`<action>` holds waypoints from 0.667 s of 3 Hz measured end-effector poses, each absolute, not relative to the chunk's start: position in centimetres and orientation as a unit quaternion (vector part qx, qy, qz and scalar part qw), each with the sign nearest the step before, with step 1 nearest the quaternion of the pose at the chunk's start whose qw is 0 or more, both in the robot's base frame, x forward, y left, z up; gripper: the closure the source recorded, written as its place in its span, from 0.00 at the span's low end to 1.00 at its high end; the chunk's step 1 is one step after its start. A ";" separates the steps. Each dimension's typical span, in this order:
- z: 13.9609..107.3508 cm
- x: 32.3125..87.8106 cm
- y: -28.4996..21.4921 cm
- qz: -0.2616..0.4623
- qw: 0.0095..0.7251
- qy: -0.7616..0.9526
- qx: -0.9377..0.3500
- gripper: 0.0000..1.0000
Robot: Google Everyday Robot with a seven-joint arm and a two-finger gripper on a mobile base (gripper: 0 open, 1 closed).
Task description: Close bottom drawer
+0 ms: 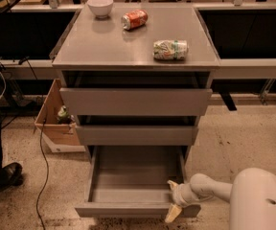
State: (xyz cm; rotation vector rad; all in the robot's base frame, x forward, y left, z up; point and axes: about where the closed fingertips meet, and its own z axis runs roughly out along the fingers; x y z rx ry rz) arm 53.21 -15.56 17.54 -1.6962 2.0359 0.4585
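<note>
The gripper (171, 199) is seen low in the picture, at the right end of the bottom drawer's (128, 176) front panel. Its two pale fingers (172, 214) are held apart, noticeably wider than the panel is thick. One tip is set just inside the drawer box and the other just outside the front face, so the panel's right end is straddled. Nothing is gripped; whether either finger actually touches the panel cannot be told. The white arm (210, 188) is carried off to the right of the gripper, towards the robot's rounded body (260, 200).

The bottom drawer is pulled well out of the cabinet, and its grey interior is exposed to the left of the gripper and behind it. Its plain front is turned towards the camera. Its long axis is laid from side to side, leftwards from the gripper.

Above and behind the gripper, the middle drawer (136, 134) and the top drawer (135, 101) are also drawn out a little. On the cabinet top (104, 47), far above the gripper, a white bowl (100, 6), an orange can (134, 19) and a crushed can (170, 50) are found.
</note>
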 end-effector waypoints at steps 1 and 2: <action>17.6 54.1 -14.8 0.168 0.235 0.728 -0.621 0.00; 18.1 55.4 -13.8 0.167 0.243 0.718 -0.630 0.16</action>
